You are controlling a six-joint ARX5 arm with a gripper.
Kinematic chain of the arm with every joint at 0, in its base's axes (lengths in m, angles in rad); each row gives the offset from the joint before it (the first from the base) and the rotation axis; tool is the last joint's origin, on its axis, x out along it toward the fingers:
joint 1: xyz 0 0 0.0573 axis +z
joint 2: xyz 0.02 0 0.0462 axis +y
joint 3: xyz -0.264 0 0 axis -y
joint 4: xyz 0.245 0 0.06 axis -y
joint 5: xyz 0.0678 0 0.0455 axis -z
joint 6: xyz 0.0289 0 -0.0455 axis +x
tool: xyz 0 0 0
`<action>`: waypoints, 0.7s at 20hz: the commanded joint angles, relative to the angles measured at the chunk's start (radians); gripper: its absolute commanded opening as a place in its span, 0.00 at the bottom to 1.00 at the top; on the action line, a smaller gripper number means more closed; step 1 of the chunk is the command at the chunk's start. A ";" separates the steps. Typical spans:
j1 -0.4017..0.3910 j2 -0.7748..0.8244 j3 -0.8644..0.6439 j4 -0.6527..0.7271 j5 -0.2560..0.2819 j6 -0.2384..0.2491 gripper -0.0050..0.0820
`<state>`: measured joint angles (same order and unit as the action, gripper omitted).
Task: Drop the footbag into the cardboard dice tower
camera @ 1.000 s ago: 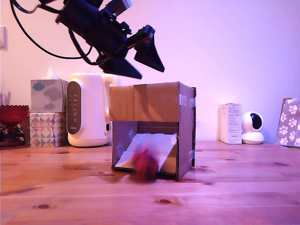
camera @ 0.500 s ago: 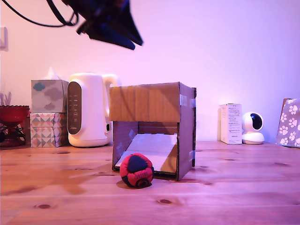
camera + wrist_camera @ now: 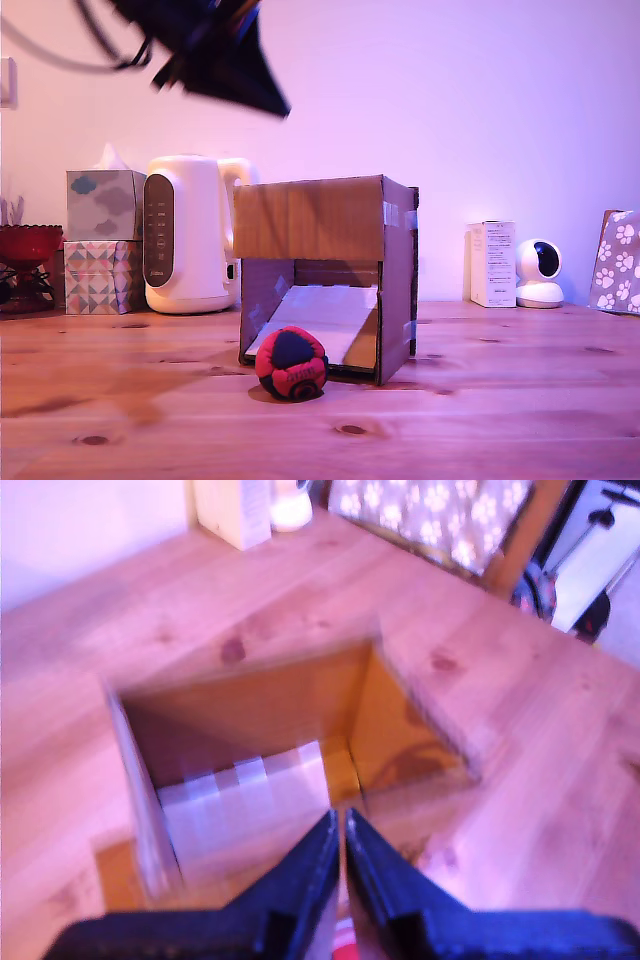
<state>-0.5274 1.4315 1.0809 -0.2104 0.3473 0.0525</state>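
Observation:
The footbag (image 3: 291, 363), red with dark panels, lies still on the wooden table just in front of the cardboard dice tower's (image 3: 320, 215) lower opening. A pale ramp (image 3: 325, 308) slants down inside it. My gripper (image 3: 272, 103) is a blurred dark wedge high above the tower, toward the exterior view's left. The wrist view looks down into the tower's open top (image 3: 250, 700) and onto the taped ramp (image 3: 240, 805). There the gripper (image 3: 338, 818) has its two dark fingers almost touching, with nothing between them. A red sliver, likely the footbag (image 3: 345, 948), peeks out below them.
A white kettle (image 3: 185, 235) stands behind the tower on the exterior view's left, beside stacked tissue boxes (image 3: 100, 240) and a red bowl (image 3: 25, 245). At the right stand a white carton (image 3: 492, 262), a small camera (image 3: 540, 272) and a paw-print bag (image 3: 618, 260).
The footbag rolled out of the tower's front opening and stopped on the table. My arm rose and drew toward the exterior view's left, and the spread fingers came together.

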 commanded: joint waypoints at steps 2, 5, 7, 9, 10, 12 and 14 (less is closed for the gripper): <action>0.002 -0.063 -0.121 0.115 0.005 -0.029 0.03; 0.002 -0.133 -0.292 0.269 0.005 -0.060 0.03; 0.002 -0.158 -0.394 0.359 0.008 -0.080 0.03; 0.002 -0.170 -0.486 0.444 0.021 -0.099 0.03; 0.002 -0.170 -0.528 0.484 0.026 -0.105 0.03; 0.001 -0.170 -0.599 0.533 0.041 -0.132 0.03; 0.001 -0.170 -0.660 0.571 0.045 -0.144 0.03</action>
<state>-0.5274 1.2545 0.4427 0.3378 0.3878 -0.0807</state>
